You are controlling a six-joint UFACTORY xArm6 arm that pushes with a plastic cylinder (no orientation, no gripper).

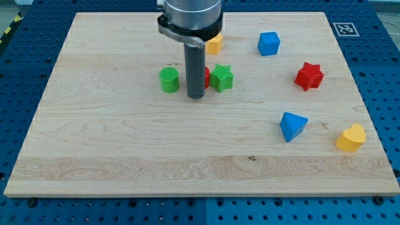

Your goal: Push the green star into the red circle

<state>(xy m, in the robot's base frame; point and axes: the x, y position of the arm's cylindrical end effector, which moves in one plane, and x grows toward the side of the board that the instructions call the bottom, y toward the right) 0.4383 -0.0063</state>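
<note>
Right now the small green star-shaped block [221, 77] sits a little above the middle of the board, its knobbly points and matte plastic faces plain to see. Pressed against its side toward the view's left is a sliver of red, the red circle block [207, 77], mostly hidden behind the rod; the two look to be touching, though the rod covers most of the seam. The straight dark rod [196, 69] comes down from the silver collar of the arm [189, 17] at the view's top, and my tip [196, 97] rests on the wood just below and to the view's left of the star, in front of the red circle. There are no jaws on this rod to open or close, and it holds nothing.

To the view's left of the tip stands a green cylinder block [169, 80], apart from it. Behind the collar peeks a yellow block [214, 44], shape unclear. Toward the view's right lie a blue cube [269, 44], a red star-shaped block [309, 75], a blue triangular block [292, 125] and a yellow heart-shaped block [350, 138], all well apart.

The pale wooden board [112, 150] shows long grain streaks and rests on a blue perforated table [381, 62]; a black-and-white marker tag [344, 29] sits at its upper right corner
</note>
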